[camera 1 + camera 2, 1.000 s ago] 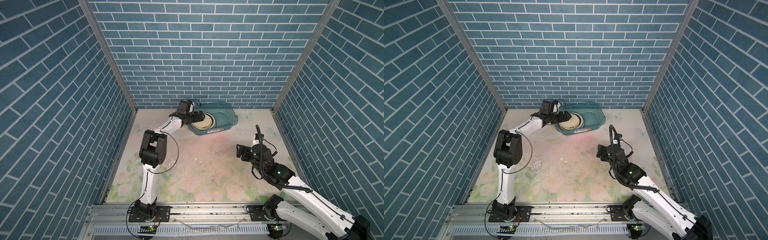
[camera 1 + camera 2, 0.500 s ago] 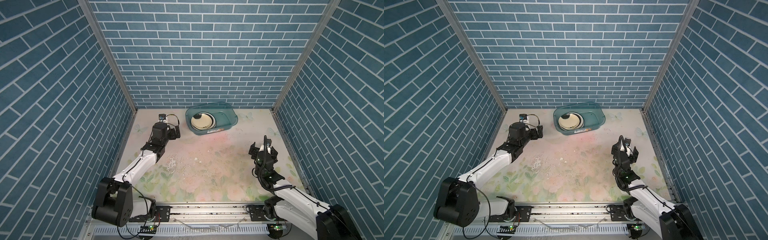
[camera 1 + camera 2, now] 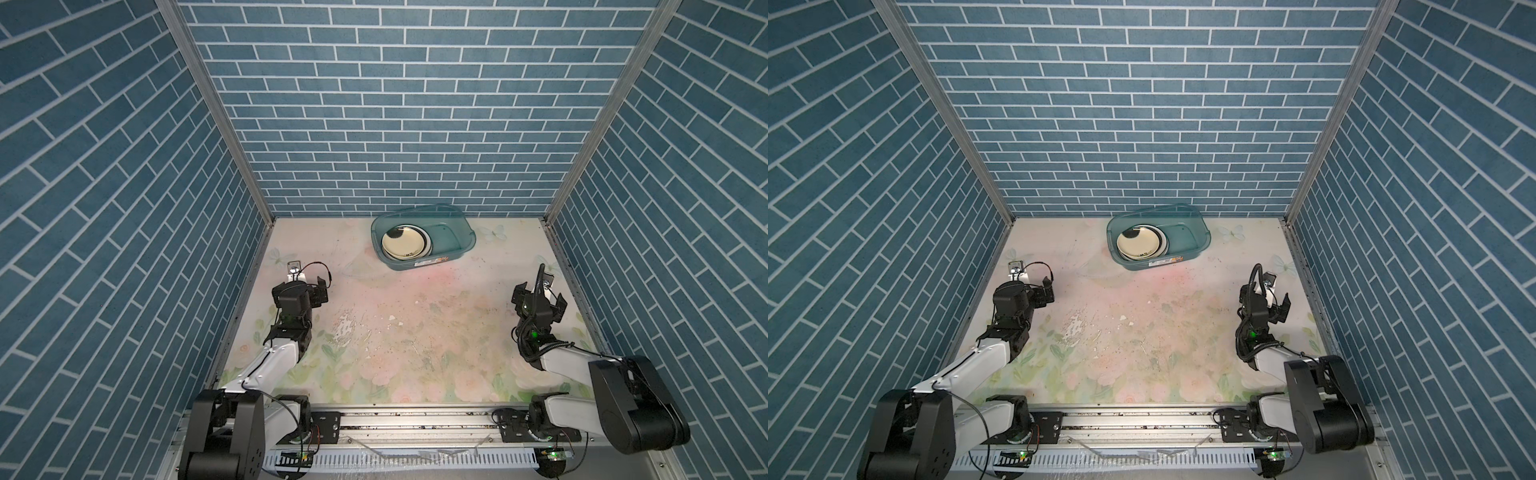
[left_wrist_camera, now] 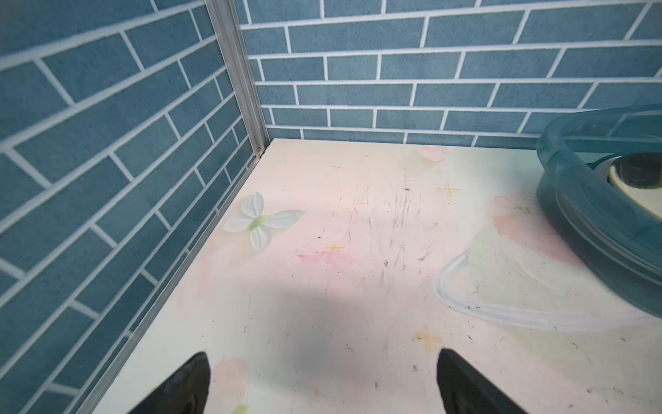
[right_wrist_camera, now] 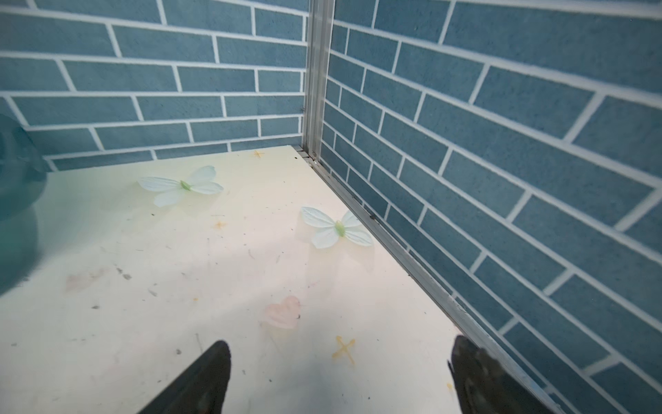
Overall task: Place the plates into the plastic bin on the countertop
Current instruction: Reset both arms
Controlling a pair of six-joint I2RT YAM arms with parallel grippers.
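Both top views are bright and sharp, lit evenly from overhead. The blue brick-patterned walls (image 3: pixel 104 187) splay outward at the picture edges, and shadows on the pale floral-printed desk (image 3: pixel 415 332) are faint and soft. In the left wrist view a diffuse grey shadow lies before the blurred black jaws, and the translucent teal plastic bin (image 4: pixel 587 215) shows a pale sheen along its rim. In the right wrist view the brick lines bow.

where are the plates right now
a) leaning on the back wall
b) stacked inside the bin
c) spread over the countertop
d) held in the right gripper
b: in both top views the plates lie stacked inside the bin, and the right gripper is open and holds nothing.
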